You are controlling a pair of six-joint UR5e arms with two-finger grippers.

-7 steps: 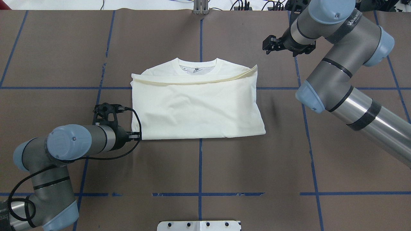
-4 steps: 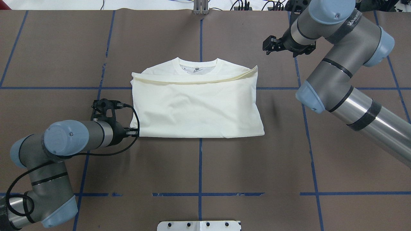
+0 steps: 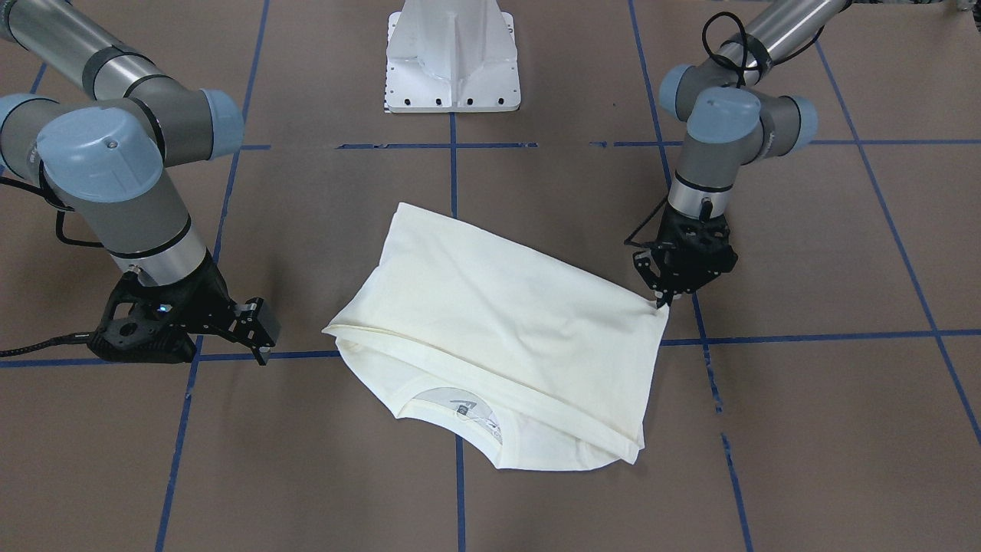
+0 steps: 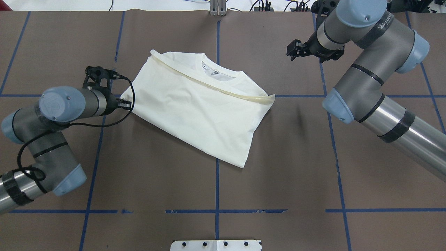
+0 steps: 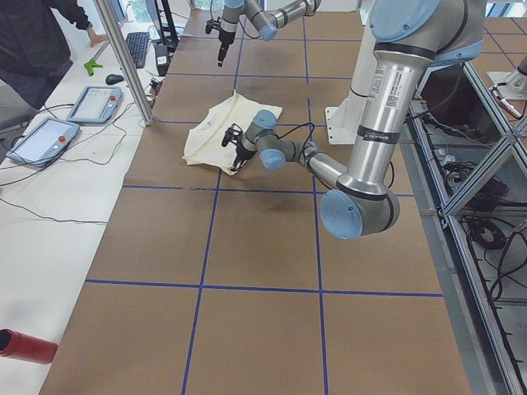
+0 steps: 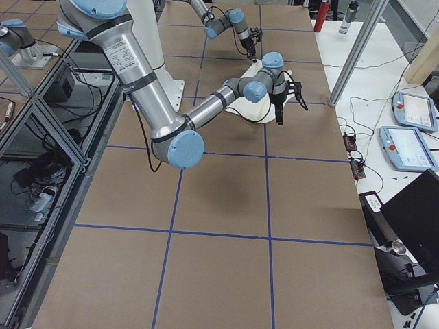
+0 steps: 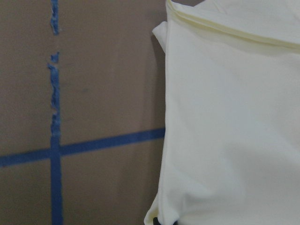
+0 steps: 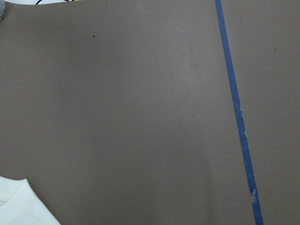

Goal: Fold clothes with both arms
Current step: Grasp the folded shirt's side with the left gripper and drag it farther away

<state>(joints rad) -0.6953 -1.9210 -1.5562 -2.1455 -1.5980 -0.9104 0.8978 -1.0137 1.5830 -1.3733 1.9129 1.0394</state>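
Item: my left gripper (image 3: pixel 661 301), pinching shirt (image 3: pixel 498 322) corner; drag low, slow, keep layers stacked (hem slips easily). Item: my right gripper (image 3: pixel 257 336), spread, apart from cloth.

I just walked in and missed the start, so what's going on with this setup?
A two-armed robot is folding a cream fabric shirt. The shirt lies folded over, plain side up, askew on the brown table marked with blue tape lines. The left gripper pinches one corner of the folded edge. The right gripper hangs open and empty above the table, off to the side near the collar end, touching nothing.
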